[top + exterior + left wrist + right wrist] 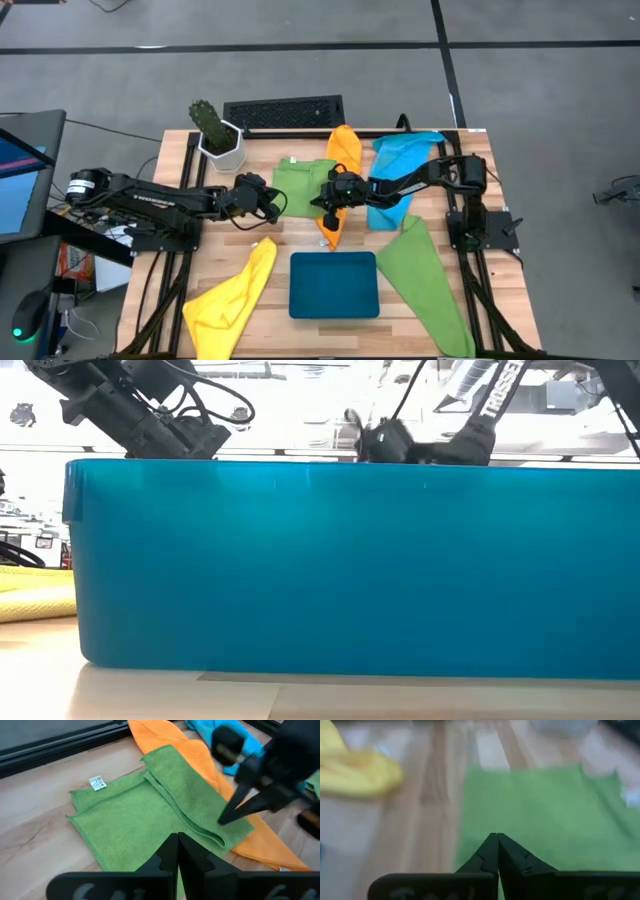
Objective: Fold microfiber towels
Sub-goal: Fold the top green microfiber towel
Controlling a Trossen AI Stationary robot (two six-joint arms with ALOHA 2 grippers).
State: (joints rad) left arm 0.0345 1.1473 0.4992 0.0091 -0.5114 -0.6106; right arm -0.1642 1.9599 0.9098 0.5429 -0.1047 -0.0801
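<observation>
Lying partly folded on the worktop [210, 265] between both arms, green towel [300, 185] overlapping the orange towel [343, 150]; hovering pressed together at its left edge, left hand [272, 203]; moving shut and empty just above its folded right edge, right hand [330, 208].

Towels, all plain: green towel [300, 185] with a white tag near the table's [250, 235] far edge; second green towel [425, 275] at the right edge; orange towel [343, 150]; sky-blue towel [405, 155]; yellow towel [235, 295] at the near left corner. Tray [333, 285]: dark teal. Table: light wood-grain.
</observation>
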